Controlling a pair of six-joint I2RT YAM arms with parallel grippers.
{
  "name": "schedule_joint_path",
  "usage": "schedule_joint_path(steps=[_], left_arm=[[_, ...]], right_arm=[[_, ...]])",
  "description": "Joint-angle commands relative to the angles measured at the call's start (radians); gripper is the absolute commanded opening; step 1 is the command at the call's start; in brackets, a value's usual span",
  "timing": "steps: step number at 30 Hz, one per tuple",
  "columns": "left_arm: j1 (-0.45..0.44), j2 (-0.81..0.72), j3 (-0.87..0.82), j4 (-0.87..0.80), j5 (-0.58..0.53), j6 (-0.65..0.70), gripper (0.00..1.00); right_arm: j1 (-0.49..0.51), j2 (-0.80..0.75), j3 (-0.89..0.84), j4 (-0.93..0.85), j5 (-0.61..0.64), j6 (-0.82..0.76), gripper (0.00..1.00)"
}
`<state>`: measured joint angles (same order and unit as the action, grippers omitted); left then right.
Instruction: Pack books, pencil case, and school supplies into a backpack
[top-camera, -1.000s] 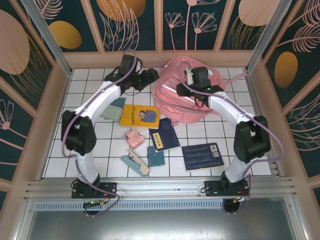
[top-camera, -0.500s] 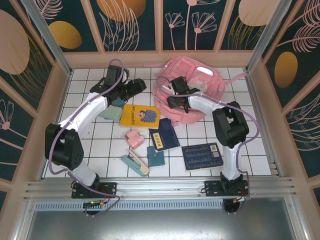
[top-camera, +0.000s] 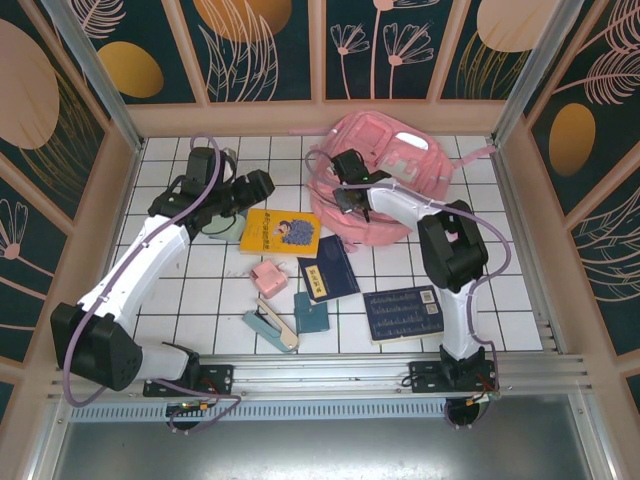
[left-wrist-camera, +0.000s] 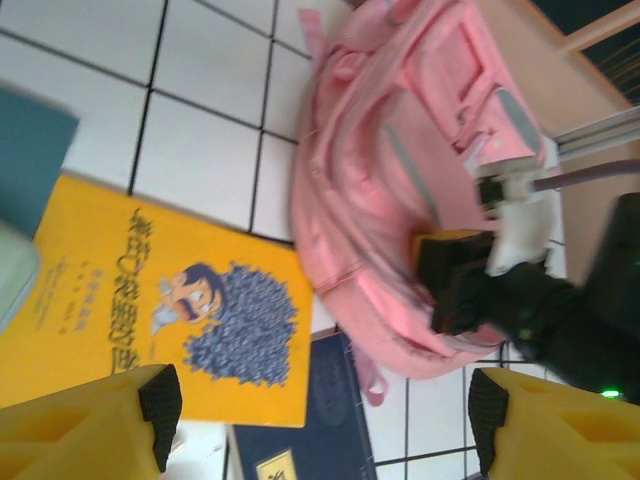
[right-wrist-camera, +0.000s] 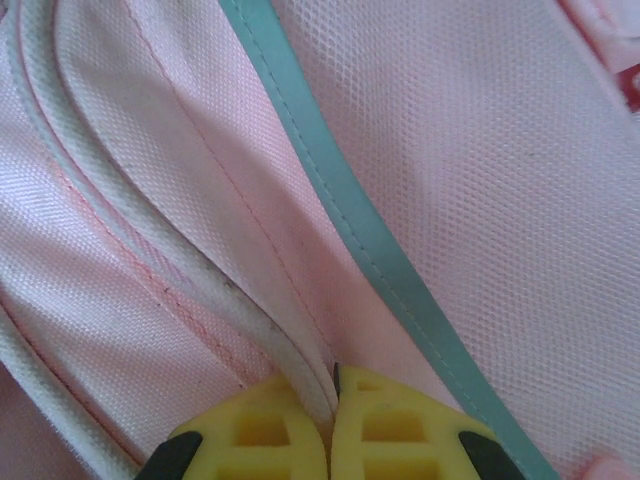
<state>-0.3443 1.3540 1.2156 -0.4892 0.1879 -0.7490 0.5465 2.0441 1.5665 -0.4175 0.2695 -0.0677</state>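
pink backpack (right-wrist-camera: 480, 150) piping pinched in closed right end effector (right-wrist-camera: 332, 405), left end effector (left-wrist-camera: 320, 410) wide near yellow book (left-wrist-camera: 150, 290)

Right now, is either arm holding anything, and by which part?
The right gripper has its jaws shut on the backpack, pinching its pale piped seam. The left gripper hangs open above the yellow book, holding nothing.

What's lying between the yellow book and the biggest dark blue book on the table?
The smaller navy book lies there, between the yellow book and the largest navy book, as the top view shows.
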Motion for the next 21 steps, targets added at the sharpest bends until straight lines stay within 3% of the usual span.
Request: schedule_joint_path(steps=[1,7,13,17,21], left_arm=[[0.008,0.016,-0.033,-0.069,-0.038,-0.021,0.78],[0.057,0.059,-0.074,-0.047,0.0,-0.079,0.79],[0.071,0.147,-0.014,-0.045,0.021,-0.07,0.8],[0.071,0.226,0.038,-0.064,0.069,-0.06,0.8],[0.071,0.25,-0.003,-0.012,0.162,-0.133,0.8]], right_arm=[[-0.056,-0.106,0.061,0.012,0.066,0.072,0.0],[-0.105,-0.181,0.015,0.017,-0.031,0.193,0.0],[-0.211,-0.258,0.032,0.019,-0.234,0.323,0.0],[-0.254,-0.256,0.096,-0.045,-0.357,0.343,0.0],[-0.273,-0.255,0.122,-0.067,-0.409,0.378,0.0]])
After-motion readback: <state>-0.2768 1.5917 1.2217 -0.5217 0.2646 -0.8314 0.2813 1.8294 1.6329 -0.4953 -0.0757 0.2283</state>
